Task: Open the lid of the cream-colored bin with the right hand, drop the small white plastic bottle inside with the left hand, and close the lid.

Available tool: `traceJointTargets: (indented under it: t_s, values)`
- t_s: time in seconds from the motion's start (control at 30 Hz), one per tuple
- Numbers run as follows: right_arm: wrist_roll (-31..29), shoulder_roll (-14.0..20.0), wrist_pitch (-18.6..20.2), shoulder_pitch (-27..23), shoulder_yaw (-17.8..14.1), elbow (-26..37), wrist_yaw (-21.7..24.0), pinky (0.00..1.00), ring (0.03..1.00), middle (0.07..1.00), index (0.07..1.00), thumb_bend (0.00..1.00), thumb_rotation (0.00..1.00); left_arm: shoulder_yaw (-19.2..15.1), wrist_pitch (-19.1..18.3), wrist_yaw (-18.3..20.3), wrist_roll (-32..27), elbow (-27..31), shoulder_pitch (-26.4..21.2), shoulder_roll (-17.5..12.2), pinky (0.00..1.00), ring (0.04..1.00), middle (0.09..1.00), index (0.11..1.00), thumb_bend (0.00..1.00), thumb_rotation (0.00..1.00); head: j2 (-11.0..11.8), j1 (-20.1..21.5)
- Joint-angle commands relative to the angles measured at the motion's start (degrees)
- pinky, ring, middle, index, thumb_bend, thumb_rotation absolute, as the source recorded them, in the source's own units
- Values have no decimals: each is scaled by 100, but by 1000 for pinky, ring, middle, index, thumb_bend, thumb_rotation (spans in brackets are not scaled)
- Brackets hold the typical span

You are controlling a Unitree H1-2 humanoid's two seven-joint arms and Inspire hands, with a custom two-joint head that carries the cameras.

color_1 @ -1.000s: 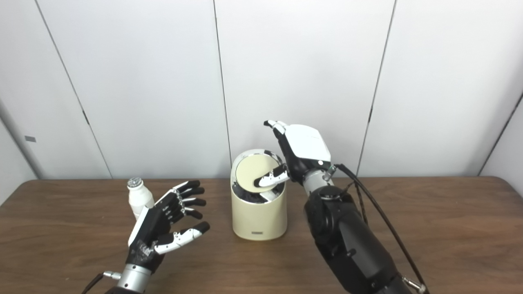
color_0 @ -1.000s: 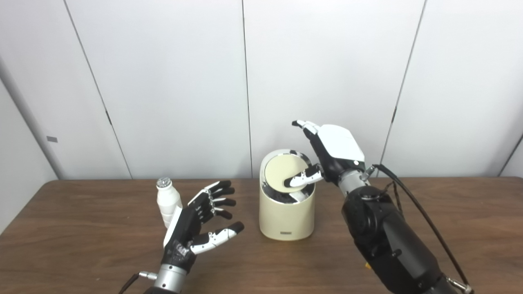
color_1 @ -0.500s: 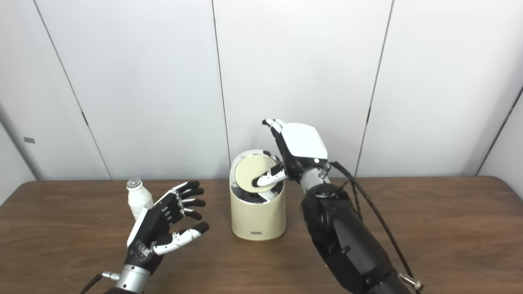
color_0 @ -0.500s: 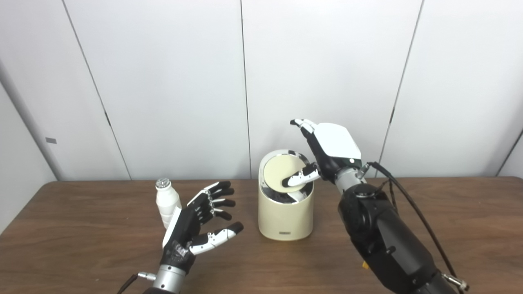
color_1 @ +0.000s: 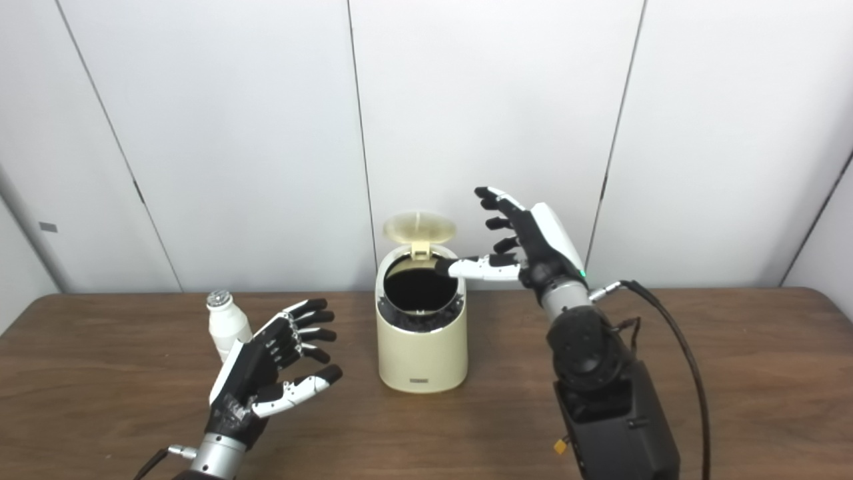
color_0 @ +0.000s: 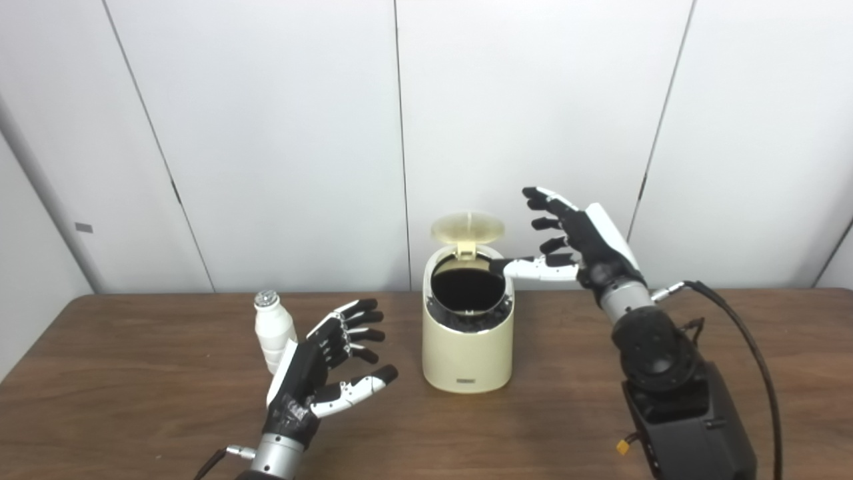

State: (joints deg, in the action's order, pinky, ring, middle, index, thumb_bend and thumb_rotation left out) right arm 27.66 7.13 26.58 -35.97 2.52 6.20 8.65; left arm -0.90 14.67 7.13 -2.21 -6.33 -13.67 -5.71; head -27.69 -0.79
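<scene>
Your right hand (color_0: 586, 243), fingers spread and empty, hovers beside the bin (color_0: 468, 333), its lid (color_0: 466, 228) up; your left hand (color_0: 320, 373), also spread and empty, waits near the bottle (color_0: 273, 331).

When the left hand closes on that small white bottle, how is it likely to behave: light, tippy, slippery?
The small white bottle stands upright and is narrow for its height, so a sideways nudge from the open left hand would probably tip it. Its plastic body suggests it is light. The ribbed, waisted sides may help the grip.
</scene>
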Motion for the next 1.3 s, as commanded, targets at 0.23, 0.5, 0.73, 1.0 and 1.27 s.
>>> traceJointTargets:
  t_s: [0.23, 0.5, 0.73, 1.0, 1.27]
  values:
    - [-1149, 30, -1560, 1012, -482, 207, -490, 625, 771, 834, 838, 808, 288, -36, 204, 3, -64, 76, -189, -71, 553, 692, 774, 806, 716, 114, -8, 34]
    - [-1296, -42, -2735, 1564, -463, -148, -975, 681, 773, 840, 832, 827, 294, -47, 288, 82, -151, 4, -193, -113, 543, 683, 770, 801, 696, 78, 8, 117]
    - [-1523, -116, -3393, 1675, -473, -588, -1237, 714, 784, 849, 846, 817, 273, -37, 297, 86, -123, 10, -180, -109, 552, 689, 769, 801, 701, 85, 4, 122]
    - [-1757, -241, -3583, 1800, -431, -751, -1261, 705, 776, 856, 838, 816, 233, -38, 241, 102, -176, 90, -137, -106, 557, 694, 772, 803, 704, 98, 30, -1]
    - [-1802, -219, -3679, 1906, -424, -797, -1276, 714, 796, 859, 848, 825, 243, -43, 228, 59, -122, 219, -63, -97, 557, 691, 774, 802, 700, 86, 103, -198]
